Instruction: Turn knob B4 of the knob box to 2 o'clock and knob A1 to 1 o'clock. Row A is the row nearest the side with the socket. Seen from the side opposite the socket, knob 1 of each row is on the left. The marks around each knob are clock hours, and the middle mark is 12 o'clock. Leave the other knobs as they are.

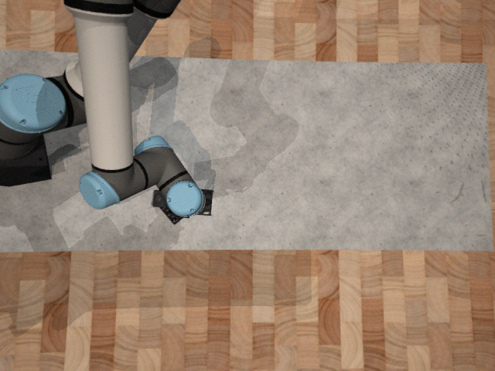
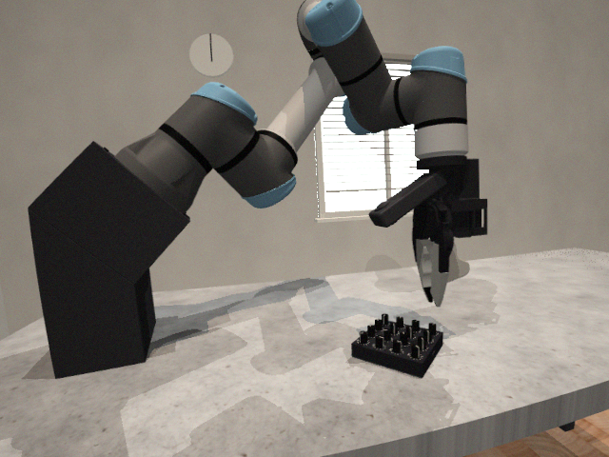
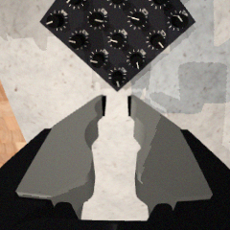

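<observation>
The black knob box (image 2: 397, 344) sits on the grey table top, with several small black knobs in rows on top. In the wrist view the box (image 3: 117, 40) is turned like a diamond, one corner knob (image 3: 117, 76) pointing toward me; white pointer lines show on the knobs. My gripper (image 2: 435, 295) hangs above and a little behind the box's right side, pointing down, clear of the knobs. Its fingers stand close together with a narrow gap and nothing between them. From the overhead view the wrist (image 1: 184, 198) covers most of the box; only its corners (image 1: 207, 201) show.
The robot's black base (image 2: 93, 255) stands at the left of the table. The arm's forearm (image 1: 105, 87) crosses above the left part of the grey mat. The table's front edge (image 2: 442, 432) is near the box.
</observation>
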Available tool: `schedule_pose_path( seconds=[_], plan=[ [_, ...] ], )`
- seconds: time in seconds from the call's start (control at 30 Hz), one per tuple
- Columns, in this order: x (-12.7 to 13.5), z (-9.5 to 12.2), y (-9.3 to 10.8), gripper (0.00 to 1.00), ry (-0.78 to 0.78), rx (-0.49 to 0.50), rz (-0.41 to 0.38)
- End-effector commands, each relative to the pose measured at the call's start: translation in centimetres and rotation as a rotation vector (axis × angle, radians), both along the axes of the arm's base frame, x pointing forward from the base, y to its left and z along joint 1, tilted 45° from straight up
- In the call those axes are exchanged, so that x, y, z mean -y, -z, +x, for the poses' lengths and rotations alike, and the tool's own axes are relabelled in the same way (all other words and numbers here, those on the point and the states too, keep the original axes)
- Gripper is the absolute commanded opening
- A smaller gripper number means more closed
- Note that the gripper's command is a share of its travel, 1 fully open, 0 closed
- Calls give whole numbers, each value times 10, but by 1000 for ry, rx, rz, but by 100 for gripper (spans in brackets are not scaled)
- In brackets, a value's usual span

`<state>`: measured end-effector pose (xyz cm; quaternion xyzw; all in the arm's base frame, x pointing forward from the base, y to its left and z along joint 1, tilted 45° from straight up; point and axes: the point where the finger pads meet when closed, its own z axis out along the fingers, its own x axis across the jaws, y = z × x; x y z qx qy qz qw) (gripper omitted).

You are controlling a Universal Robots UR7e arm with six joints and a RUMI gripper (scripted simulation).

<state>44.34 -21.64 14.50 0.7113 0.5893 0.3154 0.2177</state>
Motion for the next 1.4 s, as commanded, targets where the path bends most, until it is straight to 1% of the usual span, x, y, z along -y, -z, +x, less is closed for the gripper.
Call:
schedule_pose_path(
  seconds=[0.0, 0.53, 1.37],
  plan=[
    [0, 4, 3, 11, 1, 0, -1],
    [-1, 16, 16, 11, 1, 0, -1],
    [-1, 19, 19, 11, 1, 0, -1]
  ],
)
